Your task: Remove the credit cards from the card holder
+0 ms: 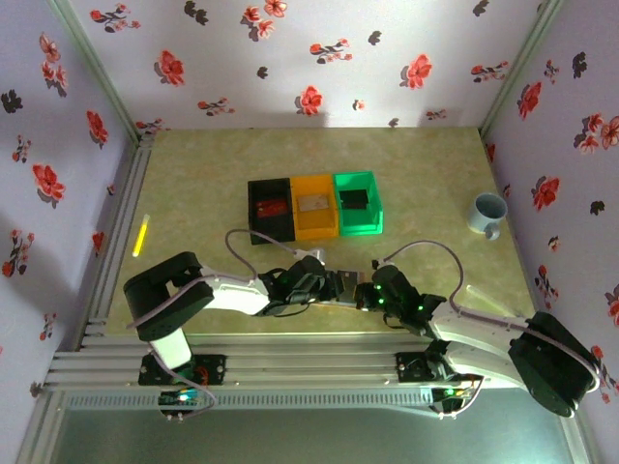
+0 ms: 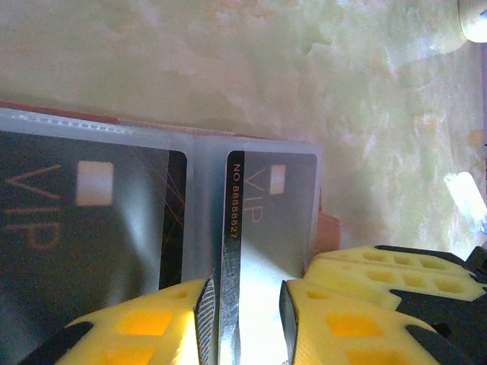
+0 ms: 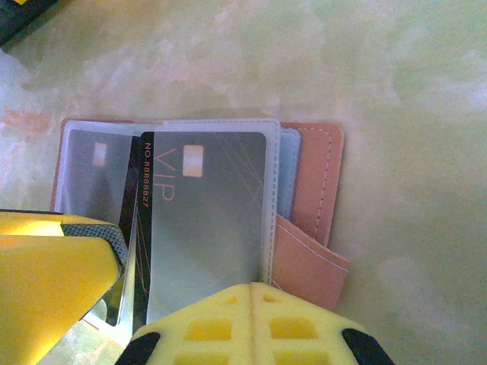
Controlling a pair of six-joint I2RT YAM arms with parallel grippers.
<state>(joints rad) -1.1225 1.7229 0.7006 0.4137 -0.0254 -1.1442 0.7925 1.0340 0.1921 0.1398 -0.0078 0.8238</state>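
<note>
From above, the card holder lies open near the middle of the table's near edge. The left gripper and right gripper meet over it, and black, orange and green bins sit toward the table's centre. From the left wrist, the left gripper has its jaws partly apart around the dark numbered strip of a VIP card. The strip touches one pad; whether it is pinched is unclear. From the right wrist, the right gripper is clenched at the near edge of the clear sleeves, with the card holder's pinkish-brown cover showing beside them.
</note>
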